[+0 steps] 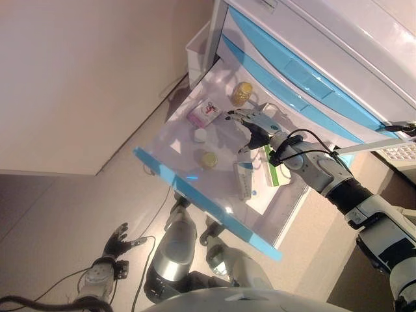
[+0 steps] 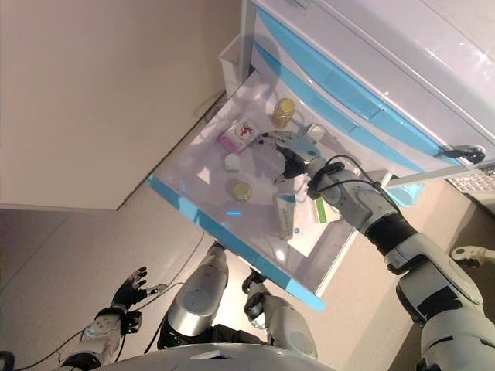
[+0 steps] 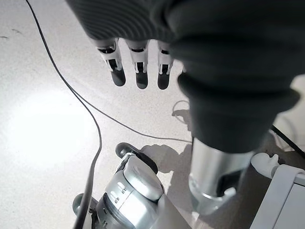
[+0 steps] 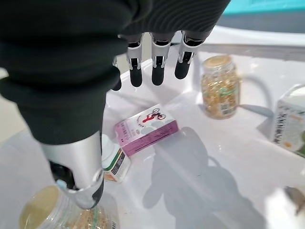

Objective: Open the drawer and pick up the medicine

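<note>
The drawer (image 1: pixel 195 188) with a blue front stands pulled out of the white cabinet. Inside lie a pink medicine box (image 1: pixel 203 113), a yellow-capsule jar (image 1: pixel 242 93), a small white bottle (image 1: pixel 200 135), a second jar with a yellow lid (image 1: pixel 208 158), and green-and-white boxes (image 1: pixel 244 179). My right hand (image 1: pixel 255 125) hovers open above the drawer's middle, fingers straight, holding nothing. The right wrist view shows the pink box (image 4: pixel 145 135), the capsule jar (image 4: pixel 219 93) and the white bottle (image 4: pixel 114 162) beneath the fingers. My left hand (image 1: pixel 116 244) hangs open low by my side.
The cabinet has more blue-fronted drawers (image 1: pixel 292 71) above, shut. A white bin (image 1: pixel 197 52) stands beside the cabinet against the beige wall. A white perforated tray (image 1: pixel 400 151) shows at the right edge. A cable (image 3: pixel 90 129) runs over the floor.
</note>
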Tool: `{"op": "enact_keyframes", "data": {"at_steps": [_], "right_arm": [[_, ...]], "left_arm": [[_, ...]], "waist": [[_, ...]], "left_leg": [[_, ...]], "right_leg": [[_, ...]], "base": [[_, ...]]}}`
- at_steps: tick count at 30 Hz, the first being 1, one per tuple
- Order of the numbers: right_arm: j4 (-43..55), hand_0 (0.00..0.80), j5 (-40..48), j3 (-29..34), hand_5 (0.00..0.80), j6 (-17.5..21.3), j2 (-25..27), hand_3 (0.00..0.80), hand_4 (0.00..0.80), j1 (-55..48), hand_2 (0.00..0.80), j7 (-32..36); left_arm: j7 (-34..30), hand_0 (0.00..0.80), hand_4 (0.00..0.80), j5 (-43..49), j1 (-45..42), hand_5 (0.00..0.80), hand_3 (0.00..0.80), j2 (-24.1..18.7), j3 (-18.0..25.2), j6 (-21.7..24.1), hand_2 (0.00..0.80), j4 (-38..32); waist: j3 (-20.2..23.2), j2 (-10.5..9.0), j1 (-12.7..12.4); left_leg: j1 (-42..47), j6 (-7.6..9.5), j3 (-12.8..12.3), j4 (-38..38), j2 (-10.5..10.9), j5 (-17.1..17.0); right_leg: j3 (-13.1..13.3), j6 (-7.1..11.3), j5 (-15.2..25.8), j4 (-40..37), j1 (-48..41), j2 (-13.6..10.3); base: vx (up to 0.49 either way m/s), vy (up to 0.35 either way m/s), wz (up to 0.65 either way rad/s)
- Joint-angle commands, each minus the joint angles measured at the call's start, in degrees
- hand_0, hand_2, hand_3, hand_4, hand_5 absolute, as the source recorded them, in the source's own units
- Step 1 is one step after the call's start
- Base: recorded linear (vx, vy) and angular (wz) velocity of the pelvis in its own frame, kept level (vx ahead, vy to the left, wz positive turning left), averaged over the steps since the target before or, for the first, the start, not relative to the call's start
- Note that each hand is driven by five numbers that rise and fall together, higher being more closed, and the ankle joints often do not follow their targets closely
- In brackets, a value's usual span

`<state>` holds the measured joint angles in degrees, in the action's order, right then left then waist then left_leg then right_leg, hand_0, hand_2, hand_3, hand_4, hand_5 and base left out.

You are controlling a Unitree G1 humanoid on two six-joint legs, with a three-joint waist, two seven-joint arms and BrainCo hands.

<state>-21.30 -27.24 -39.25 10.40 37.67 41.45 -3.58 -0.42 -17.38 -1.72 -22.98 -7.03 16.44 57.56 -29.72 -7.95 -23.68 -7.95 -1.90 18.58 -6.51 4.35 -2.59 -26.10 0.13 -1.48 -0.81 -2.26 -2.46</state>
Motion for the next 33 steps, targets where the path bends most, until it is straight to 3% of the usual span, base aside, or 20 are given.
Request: {"op": "enact_keyframes", "data": {"at_steps": [1,17,33], "right_arm": [[2.3,0.000,-1.6,-3.3,0.000,1.1,-0.3,0.000,0.000,3.2,0.000,-1.3],[-1.3,0.000,-5.9,-10.6,0.000,5.7,-3.5,0.000,0.000,7.2,0.000,1.0],[0.1,0.000,-7.4,-12.3,0.000,8.7,-5.1,0.000,0.000,5.7,0.000,2.8]], "left_arm": [[-0.2,0.000,0.000,-0.6,-3.2,0.000,0.000,0.2,-2.0,1.1,0.000,-0.8],[-0.6,0.000,0.000,-0.3,-2.0,0.000,0.000,0.3,-2.7,1.1,0.000,-1.3],[-1.3,0.000,0.000,1.1,-1.4,0.000,0.000,0.1,-2.5,0.4,0.000,-1.1]], "waist": [[2.3,0.87,-0.3],[3.1,1.40,-1.3],[4.6,0.96,-1.4]], "left_leg": [[-0.6,-0.16,-0.5,3.5,0.4,2.1],[-0.7,-0.09,0.5,6.9,0.7,0.6],[-0.7,-0.29,0.7,7.9,0.7,0.3]], "right_leg": [[1.1,-0.68,-7.8,11.5,1.1,0.9],[0.8,0.01,-8.0,10.8,2.0,0.4],[0.7,0.56,-7.4,9.4,1.8,0.6]], "base": [[0.056,-0.037,0.06],[0.004,0.002,0.02],[0.000,0.000,0.00]]}}
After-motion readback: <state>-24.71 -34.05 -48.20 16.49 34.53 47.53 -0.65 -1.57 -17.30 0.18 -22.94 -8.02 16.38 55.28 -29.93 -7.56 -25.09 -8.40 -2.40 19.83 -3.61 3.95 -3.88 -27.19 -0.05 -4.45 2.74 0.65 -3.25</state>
